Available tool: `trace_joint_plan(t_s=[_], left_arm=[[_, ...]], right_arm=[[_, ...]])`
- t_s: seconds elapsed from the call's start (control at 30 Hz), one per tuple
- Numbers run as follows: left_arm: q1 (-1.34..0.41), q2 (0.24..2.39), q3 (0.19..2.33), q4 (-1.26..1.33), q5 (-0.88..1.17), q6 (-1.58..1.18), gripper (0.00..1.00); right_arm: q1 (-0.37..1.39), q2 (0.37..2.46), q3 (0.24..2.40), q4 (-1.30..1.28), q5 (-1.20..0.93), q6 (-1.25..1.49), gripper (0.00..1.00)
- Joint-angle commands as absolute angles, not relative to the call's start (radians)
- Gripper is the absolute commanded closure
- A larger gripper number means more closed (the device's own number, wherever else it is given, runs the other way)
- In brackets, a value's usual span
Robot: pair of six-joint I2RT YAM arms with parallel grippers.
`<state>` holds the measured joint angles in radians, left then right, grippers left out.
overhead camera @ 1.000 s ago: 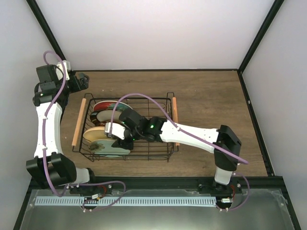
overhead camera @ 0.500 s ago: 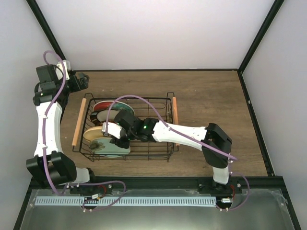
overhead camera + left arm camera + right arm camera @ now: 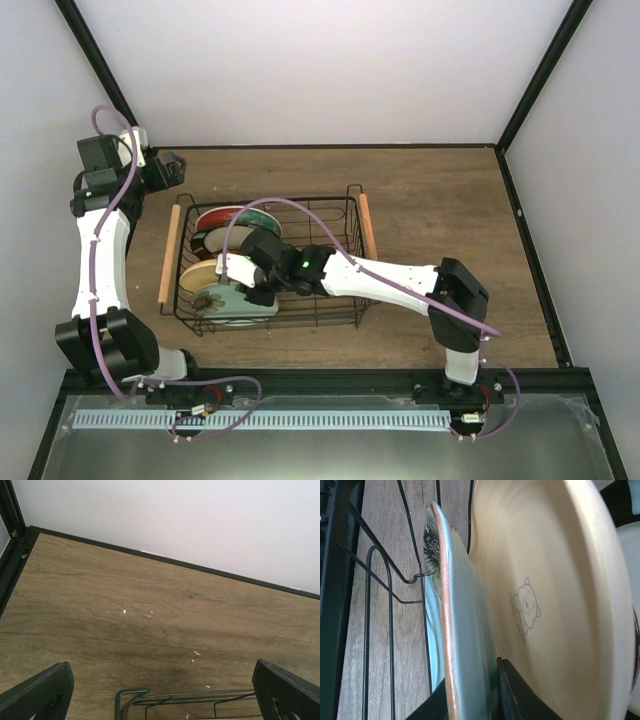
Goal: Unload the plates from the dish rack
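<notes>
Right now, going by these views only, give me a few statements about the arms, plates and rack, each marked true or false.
1. The right gripper has its fingers on either side of the pale mint plate at its rim. True.
2. The left gripper holds a plate. False: it is open and empty above the table.
3. The plates stand on edge in the dish rack, in its left half. True.
4. A plate lies on the table outside the rack. False: none shows there.
5. The cream plate is plain. False: it bears a small bear drawing.
</notes>
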<state>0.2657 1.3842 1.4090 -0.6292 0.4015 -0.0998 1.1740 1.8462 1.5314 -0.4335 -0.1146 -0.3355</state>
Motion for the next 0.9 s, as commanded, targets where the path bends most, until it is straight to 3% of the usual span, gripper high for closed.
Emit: trace_joint_plan(t_s=[0.0,0.47,0.63,0.87], left_arm=[[0.271,1.394,1.408,-0.597,0.427,-0.115,0.00],[0.271,1.397,1.415,-0.568,0.454,-0.127,0.00],[0.271,1.396,1.419,-0.568,0.452,-0.136,0.00],[0.271,1.416,1.463,-0.570,0.478,-0.147,0.00]], right_arm=[[1.180,1.712,1.632,-0.399,-0.075,-0.361,0.96],[1.179,1.586,1.628,-0.377,0.065,-0.371,0.99],[1.158,1.522,1.738,-0.417,0.106,-0.377,0.99],[0.860,1.443,1.972,-0.438,-0.093,-0.215,0.99]])
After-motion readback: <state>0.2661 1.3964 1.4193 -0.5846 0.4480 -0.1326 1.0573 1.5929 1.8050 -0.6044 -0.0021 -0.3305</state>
